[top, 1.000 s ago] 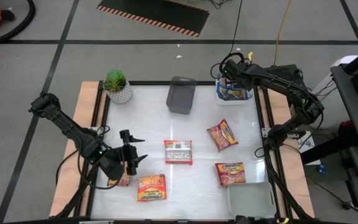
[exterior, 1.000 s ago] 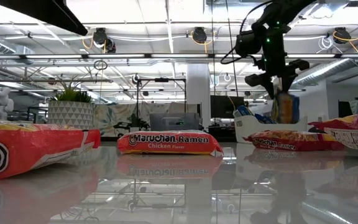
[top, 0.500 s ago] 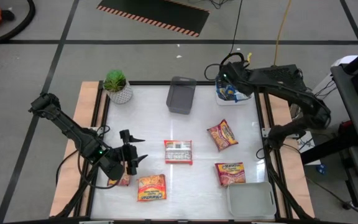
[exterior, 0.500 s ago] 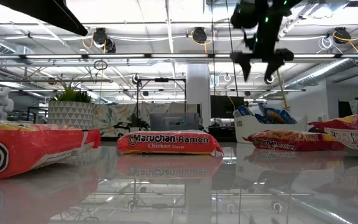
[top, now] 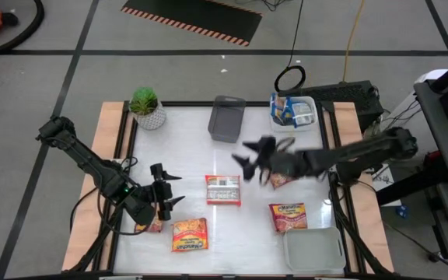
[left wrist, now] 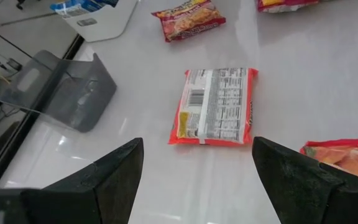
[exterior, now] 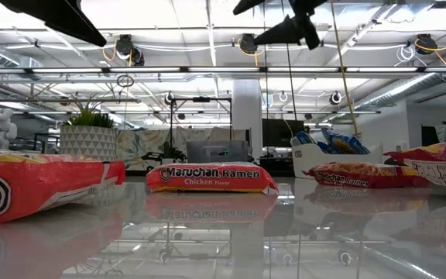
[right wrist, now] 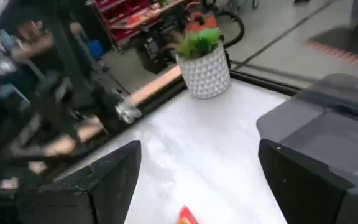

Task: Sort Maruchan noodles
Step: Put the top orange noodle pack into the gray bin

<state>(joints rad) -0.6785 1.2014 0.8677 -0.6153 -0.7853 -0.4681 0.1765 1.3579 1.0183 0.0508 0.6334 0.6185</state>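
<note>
Several Maruchan packets lie flat on the white table. A white-and-red packet (top: 222,190) lies back side up at the middle, also in the left wrist view (left wrist: 216,106). An orange packet (top: 190,234) sits near the front edge and a red one (top: 288,216) to the right. Another red packet (top: 280,176) is partly under the right arm. Blue packets fill the white bin (top: 294,111). My left gripper (top: 176,188) is open, left of the white-and-red packet. My right gripper (top: 243,159) is open above the table's middle, high in the low view (exterior: 273,19).
A grey tray (top: 226,118) stands at the far edge and a potted plant (top: 146,107) at the far left corner. A pale tray (top: 312,249) sits at the near right corner. A small packet (top: 150,226) lies under the left arm. Bare table lies between the plant and the packets.
My right gripper opened over the white bin at the far right corner and let go of a blue packet, which now lies in the bin. It then swung fast toward the table's middle, leftward and nearer, and rose. My left gripper stayed put.
</note>
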